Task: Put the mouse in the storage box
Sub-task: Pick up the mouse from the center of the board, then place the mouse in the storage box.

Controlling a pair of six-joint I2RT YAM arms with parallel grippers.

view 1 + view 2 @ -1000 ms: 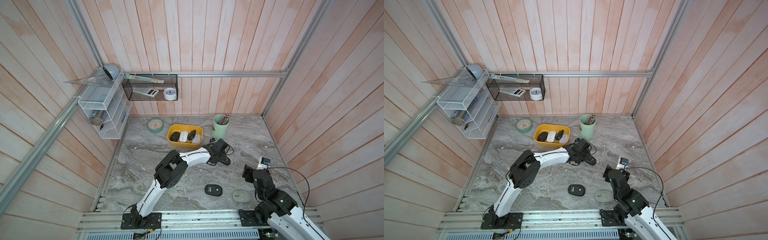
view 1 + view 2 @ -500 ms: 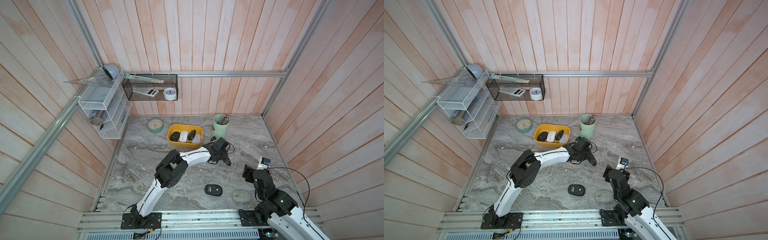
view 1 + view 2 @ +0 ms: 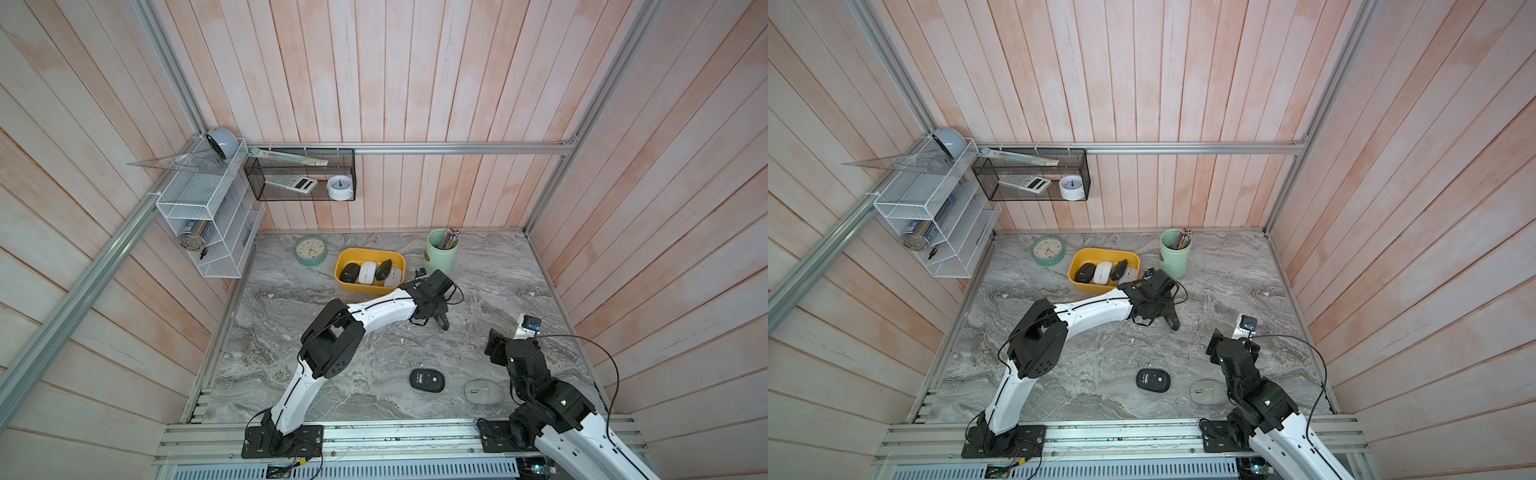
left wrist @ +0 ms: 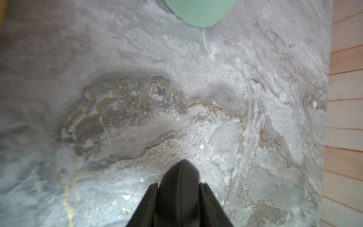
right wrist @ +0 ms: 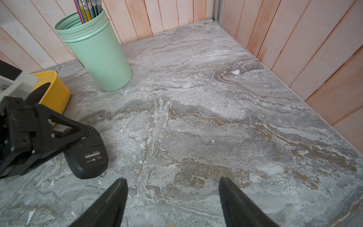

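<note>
Left claw (image 4: pixel 179 185) has just clamped onto the black mouse (image 5: pixel 88 155); the lift toward the box (image 3: pixel 371 252), at eleven o'clock, comes next. Right claw (image 5: pixel 172 183) gapes, empty.

Left claw (image 5: pixel 81 135) seemingly around mouse (image 5: pixel 89 157)

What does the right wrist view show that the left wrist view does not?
Only the right wrist view: the pencils in the pen cup, the label on the black mouse, and the right gripper, open. Only the left wrist view: both fingers of the left gripper flanking the mouse's edge. Both: mouse, cup, marble table.
</note>
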